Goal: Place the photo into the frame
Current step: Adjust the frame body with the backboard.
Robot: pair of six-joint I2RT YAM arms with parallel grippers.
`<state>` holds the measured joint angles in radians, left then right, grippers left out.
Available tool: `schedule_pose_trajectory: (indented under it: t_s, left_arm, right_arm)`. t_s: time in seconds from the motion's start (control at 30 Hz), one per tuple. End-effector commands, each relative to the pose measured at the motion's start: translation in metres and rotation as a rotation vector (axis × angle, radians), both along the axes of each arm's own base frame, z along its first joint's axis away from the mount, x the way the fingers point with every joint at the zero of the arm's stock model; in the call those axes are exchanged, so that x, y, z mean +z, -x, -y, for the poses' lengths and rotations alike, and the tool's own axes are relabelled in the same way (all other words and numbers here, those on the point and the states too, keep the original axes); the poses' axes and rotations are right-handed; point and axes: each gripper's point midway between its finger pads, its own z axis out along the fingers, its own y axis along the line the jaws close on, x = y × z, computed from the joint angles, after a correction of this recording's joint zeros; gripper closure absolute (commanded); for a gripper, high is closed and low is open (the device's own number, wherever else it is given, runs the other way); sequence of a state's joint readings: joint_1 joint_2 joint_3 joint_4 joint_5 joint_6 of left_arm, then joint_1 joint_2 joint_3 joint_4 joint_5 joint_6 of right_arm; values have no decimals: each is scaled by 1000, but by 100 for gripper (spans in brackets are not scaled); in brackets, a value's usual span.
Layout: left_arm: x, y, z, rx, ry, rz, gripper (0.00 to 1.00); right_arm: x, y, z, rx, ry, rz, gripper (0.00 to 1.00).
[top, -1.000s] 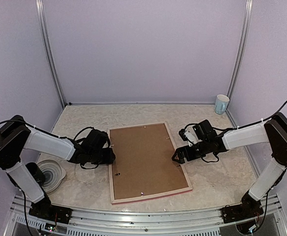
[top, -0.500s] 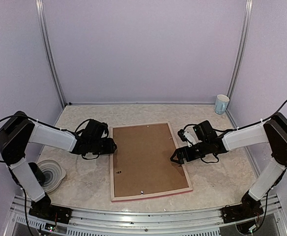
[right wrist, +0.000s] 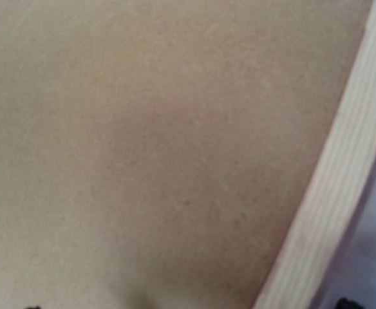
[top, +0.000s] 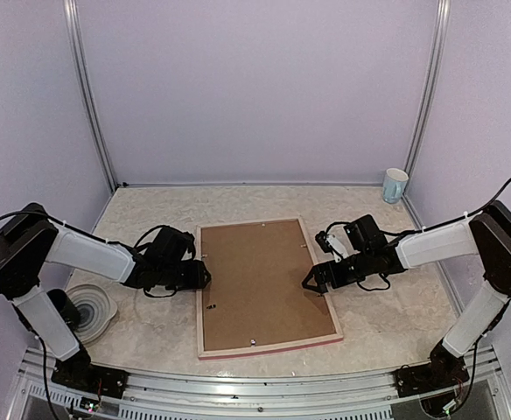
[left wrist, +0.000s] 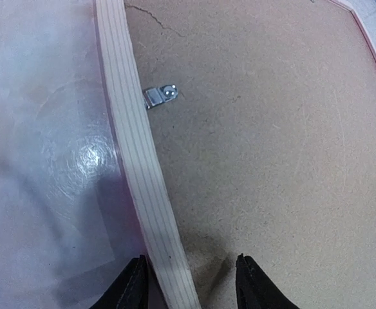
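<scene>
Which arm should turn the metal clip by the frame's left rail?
Left: the left gripper straddles the frame there, jaws parted, the clip just ahead. The right gripper sits at the frame's right rail.

One frame, one board in it, one cup, one white dish, and two arms: the left arm and the right arm.
</scene>
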<state>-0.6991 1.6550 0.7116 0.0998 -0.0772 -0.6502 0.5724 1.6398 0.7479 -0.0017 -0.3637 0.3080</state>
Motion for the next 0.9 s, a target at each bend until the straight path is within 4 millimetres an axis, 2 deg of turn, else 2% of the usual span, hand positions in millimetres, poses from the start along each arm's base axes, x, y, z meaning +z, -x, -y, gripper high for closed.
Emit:
schedule_pose_trajectory:
  t_s: [0.0,0.13,0.23,0.4,0.53,0.67,0.77,0.87]
  left_arm:
    - [-13,4,6,-11,12,-35,53]
    - [-22,8,10,-33,19,-58,53]
    - [-19,4,14,-36,36,-44,53]
    - [-2,-19,28,-47,49,9,53]
    - [0,-39,34,-55,43,32,53]
    - [-7,-54,17,-19,19,17,53]
    - [-4,-51,3,2,15,17,48]
    - [8,-42,-3,-2,21,34,45]
  right_arm:
    - [-1,5,1,6,-11,-22,1]
    - [-1,9,-2,27,-28,-35,1]
    - [-2,13,-4,43,-41,-48,1]
    - [2,7,-10,56,-63,-33,1]
    - [-4,-5,-4,15,5,-13,1]
    - [-2,-18,8,-39,65,16,1]
    - [5,-19,17,-62,82,43,1]
    - [8,-16,23,-68,86,53,1]
